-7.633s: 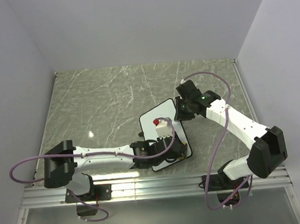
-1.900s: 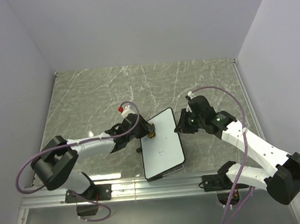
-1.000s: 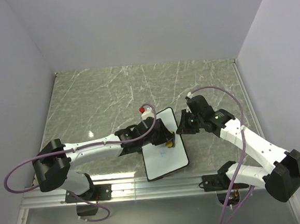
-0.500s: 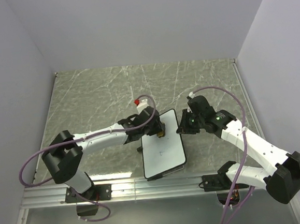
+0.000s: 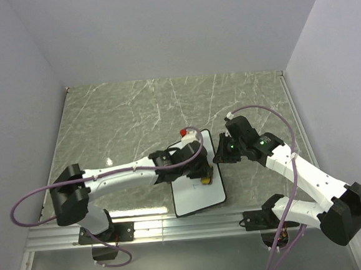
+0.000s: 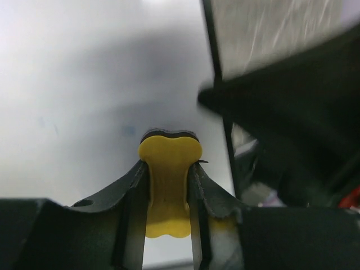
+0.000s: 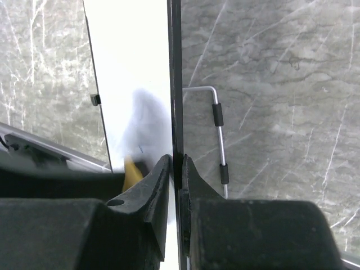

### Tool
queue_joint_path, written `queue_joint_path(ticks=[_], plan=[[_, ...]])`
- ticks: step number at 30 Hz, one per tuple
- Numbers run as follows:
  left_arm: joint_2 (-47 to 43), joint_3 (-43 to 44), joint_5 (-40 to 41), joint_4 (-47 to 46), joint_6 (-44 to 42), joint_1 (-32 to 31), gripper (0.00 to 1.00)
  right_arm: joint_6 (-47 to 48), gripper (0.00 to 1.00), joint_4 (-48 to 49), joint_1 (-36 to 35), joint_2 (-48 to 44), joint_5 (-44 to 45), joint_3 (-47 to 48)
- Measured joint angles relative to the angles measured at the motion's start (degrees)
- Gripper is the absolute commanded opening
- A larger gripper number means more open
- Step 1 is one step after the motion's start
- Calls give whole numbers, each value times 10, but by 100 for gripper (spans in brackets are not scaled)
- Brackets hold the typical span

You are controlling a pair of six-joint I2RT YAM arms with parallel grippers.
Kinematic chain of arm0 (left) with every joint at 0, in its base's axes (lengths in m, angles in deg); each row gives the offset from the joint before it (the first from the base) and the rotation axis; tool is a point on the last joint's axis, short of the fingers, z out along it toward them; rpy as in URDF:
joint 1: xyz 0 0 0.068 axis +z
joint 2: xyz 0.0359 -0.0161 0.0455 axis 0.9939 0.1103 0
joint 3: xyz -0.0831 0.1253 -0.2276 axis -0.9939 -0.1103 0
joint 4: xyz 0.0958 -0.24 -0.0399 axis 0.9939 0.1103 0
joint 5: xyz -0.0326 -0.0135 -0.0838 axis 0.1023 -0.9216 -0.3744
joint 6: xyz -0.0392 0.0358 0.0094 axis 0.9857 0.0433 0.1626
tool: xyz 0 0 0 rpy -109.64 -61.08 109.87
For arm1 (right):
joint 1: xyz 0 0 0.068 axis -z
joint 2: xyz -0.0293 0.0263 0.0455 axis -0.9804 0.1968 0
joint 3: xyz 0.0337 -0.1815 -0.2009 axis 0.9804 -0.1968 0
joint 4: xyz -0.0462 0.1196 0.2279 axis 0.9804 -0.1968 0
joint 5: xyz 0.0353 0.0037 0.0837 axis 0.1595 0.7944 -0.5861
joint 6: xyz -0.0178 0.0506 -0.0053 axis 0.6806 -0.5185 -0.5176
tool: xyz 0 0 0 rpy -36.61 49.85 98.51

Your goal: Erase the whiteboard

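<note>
The whiteboard [image 5: 197, 193] lies on the table's near middle, white with a thin black frame; it also shows in the right wrist view [image 7: 129, 73] and fills the left wrist view [image 6: 84, 84]. My left gripper [image 5: 204, 178] is shut on the yellow bone-shaped eraser [image 6: 167, 185], whose tip presses on the board near its right edge. A faint blue mark [image 6: 129, 131] sits just left of the eraser tip. My right gripper [image 7: 176, 160] is shut on the board's right frame edge [image 7: 175, 84], and it also shows in the top view [image 5: 218, 158].
The board's wire stand [image 7: 219, 135] lies on the marble table beside the right edge. The metal rail [image 5: 187, 225] runs along the table's near edge. Walls close in the table on three sides.
My left gripper has swept the eraser over the board, from its upper left corner to the middle, back up, and now down toward the right edge. My right gripper has stayed on the edge.
</note>
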Motion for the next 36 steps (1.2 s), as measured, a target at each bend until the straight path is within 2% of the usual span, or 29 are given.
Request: queue_joint_path(ticks=[4, 12, 16, 20, 25, 30, 36], plan=[[-31, -50, -29, 4, 26, -18, 0, 3, 0, 3, -1, 0, -1, -1], [-30, -70, -84, 3, 36, 41, 0, 4, 0, 9, 0, 0, 5, -4], [-26, -83, -88, -4, 35, 58, 0, 4, 0, 9, 0, -2, 9, -4], [-61, -150, -71, -56, 52, 62, 0, 3, 0, 7, 0, -2, 12, -4], [-92, -189, 10, -59, 70, 9, 0, 4, 0, 6, 0, -2, 11, -1], [-82, -162, 52, -33, 80, -59, 0, 6, 0, -3, 0, 7, 21, 9], [-45, -110, 69, 0, 82, -75, 0, 12, 0, -5, 3, 13, 36, 10]])
